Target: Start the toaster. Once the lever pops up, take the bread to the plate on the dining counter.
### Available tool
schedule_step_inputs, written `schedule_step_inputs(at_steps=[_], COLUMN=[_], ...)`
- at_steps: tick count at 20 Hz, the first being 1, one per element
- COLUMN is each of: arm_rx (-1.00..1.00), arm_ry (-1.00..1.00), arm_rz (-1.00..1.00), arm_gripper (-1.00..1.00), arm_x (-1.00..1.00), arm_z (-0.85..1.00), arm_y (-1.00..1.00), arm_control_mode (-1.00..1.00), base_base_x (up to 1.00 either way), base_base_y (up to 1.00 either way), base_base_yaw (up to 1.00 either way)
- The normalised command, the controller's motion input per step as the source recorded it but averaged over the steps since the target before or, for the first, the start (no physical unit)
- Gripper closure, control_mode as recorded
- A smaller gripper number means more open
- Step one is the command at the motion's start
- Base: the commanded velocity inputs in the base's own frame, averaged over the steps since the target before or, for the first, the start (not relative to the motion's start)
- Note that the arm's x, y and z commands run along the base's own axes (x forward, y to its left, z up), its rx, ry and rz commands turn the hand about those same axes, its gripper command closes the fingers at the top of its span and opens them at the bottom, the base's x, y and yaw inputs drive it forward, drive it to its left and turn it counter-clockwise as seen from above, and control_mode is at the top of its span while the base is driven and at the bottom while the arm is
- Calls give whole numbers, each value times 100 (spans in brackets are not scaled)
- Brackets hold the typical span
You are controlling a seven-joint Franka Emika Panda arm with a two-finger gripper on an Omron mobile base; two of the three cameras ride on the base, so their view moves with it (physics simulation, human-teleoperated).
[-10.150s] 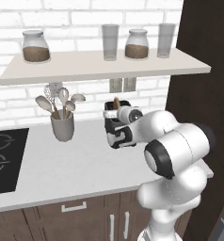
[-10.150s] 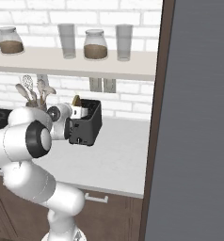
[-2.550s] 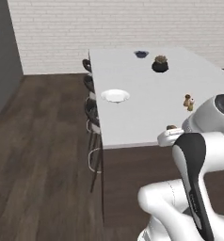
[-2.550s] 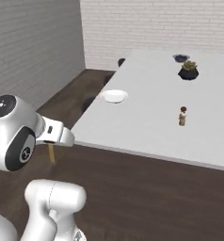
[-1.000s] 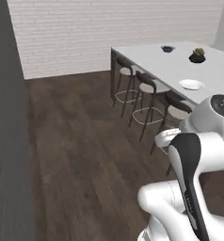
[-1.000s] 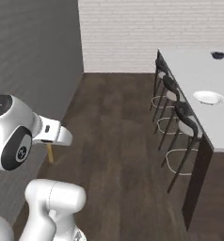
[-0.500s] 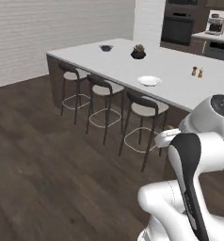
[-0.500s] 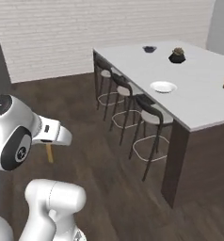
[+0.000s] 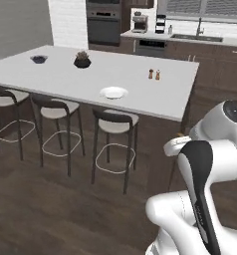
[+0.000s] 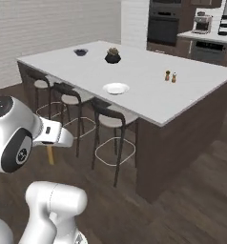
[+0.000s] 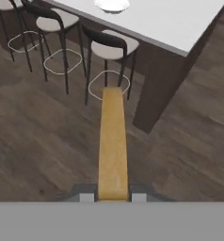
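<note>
Hand view shows my hand [image 11: 113, 197] clenched on the bread [image 11: 112, 141], edge-on, apparently over the floor. Toasting and pickup look done; I have yet to reach the plate [image 9: 113, 92] on the worktop [image 9: 60, 74].

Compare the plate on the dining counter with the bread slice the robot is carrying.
The plate is round and white; the bread is a flat golden-brown slice, seen edge-on in the hand view. The plate lies flat and bare on the dining counter; the bread is clamped on edge in the shut gripper, out over the wood floor. The plate sits near the counter's stool-side edge; the bread has not reached it. Both are thin and flat.
</note>
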Motion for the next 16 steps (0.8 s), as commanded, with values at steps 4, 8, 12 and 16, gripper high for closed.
schedule_step_inputs(at_steps=[4, 8, 12, 16], arm_rx=[0, 0, 0, 0], arm_ry=[0, 0, 0, 0], arm_rz=[0, 0, 0, 0], arm_gripper=[100, 100, 100, 100], arm_x=[0, 0, 0, 0], arm_z=[0, 0, 0, 0], arm_y=[0, 0, 0, 0], arm_control_mode=[100, 100, 100, 100], base_base_x=[35, 29, 20, 12], base_base_y=[82, 84, 82, 86], base_base_yaw=[-66, -65, -65, -64])
